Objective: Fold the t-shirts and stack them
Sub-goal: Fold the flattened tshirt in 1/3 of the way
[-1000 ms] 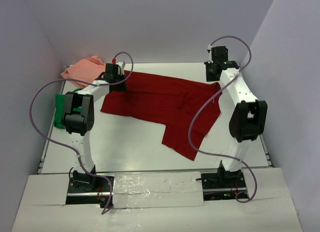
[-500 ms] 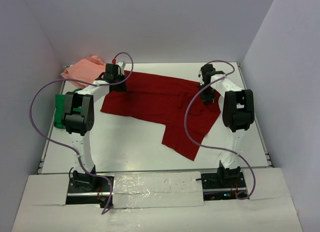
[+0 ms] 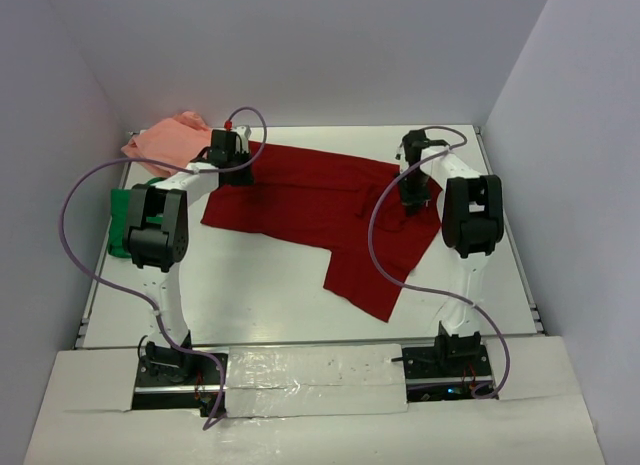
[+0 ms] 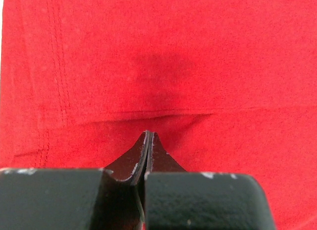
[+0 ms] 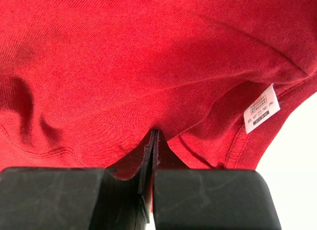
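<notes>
White table (image 3: 250, 285), walled on three sides by pale lilac panels, carries three garments. The dark red t-shirt (image 3: 300, 200) lies spread across the middle and far part, one flap reaching toward the near edge. A salmon pink t-shirt (image 3: 165, 140) sits crumpled in the far left corner, and a bright green t-shirt (image 3: 120, 220) lies at the left edge, partly hidden behind the left arm.

The left pincer (image 3: 230, 172) is down on the red shirt's far left corner. Its wrist view shows the left pincer (image 4: 149, 136) with jaws pressed together on nothing, the red cloth lightly creased beneath the tips.

The right pincer (image 3: 412, 200) is at the shirt's right side. Seen close, the right pincer (image 5: 154, 133) is shut and empty, its tips at the red cloth beside the neckline, where a white label (image 5: 261, 109) hangs.
</notes>
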Robot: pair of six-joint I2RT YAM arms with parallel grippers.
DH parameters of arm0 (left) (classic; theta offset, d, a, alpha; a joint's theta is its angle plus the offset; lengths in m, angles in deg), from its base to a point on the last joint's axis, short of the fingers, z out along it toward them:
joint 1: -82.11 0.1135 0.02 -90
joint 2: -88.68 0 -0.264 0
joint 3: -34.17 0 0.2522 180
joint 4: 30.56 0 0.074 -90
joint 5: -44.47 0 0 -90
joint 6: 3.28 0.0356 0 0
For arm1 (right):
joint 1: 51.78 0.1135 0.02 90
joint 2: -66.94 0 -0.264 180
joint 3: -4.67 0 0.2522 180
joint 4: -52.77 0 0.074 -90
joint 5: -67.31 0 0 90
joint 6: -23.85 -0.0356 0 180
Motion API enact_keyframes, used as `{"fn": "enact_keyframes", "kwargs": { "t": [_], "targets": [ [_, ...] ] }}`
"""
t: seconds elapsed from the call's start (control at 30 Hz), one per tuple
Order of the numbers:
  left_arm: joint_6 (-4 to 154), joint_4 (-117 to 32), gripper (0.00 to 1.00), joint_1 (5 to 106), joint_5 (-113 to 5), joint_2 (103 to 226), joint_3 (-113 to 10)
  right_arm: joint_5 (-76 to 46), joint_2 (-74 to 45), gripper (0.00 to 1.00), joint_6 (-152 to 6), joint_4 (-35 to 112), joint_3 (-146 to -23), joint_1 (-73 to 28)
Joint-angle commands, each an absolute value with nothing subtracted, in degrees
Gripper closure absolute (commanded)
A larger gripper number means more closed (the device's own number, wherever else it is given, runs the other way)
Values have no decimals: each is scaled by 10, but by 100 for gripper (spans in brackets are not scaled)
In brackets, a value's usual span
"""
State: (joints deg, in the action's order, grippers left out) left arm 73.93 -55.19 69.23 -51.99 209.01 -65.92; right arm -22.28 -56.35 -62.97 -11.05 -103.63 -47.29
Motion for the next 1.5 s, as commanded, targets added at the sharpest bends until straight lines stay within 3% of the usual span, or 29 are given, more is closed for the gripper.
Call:
{"fn": "enact_keyframes", "kwargs": {
  "t": [0.0, 0.2, 0.53, 0.7, 0.9, 1.1, 1.3, 1.4, 1.47],
  "targets": [
    [746, -531, 100, 697, -531, 2049, -654, -206, -611, 100, -634, -136, -1068, -486],
    [744, -529, 100, 702, -543, 2036, -651, -249, -643, 100, -634, -151, -1148, -498],
    [748, -536, 100, 709, -543, 2026, -650, -327, -767, 100, -631, -216, -1422, -535],
    [749, -536, 100, 714, -542, 2024, -647, -365, -806, 100, -617, -198, -1476, -544],
    [749, -539, 100, 714, -542, 2027, -648, -384, -810, 100, -616, -164, -1472, -549],
    [748, -532, 100, 715, -539, 2002, -633, -346, -676, 100, -624, -72, -1308, -543],
    [748, -532, 100, 716, -533, 1978, -621, -320, -554, 99, -619, -35, -1237, -541],
    [753, -546, 100, 717, -546, 1958, -612, -260, -497, 81, -622, -56, -1203, -542],
    [760, -575, 100, 717, -550, 1941, -605, -223, -472, 63, -619, -94, -1182, -539]
  ]
}}
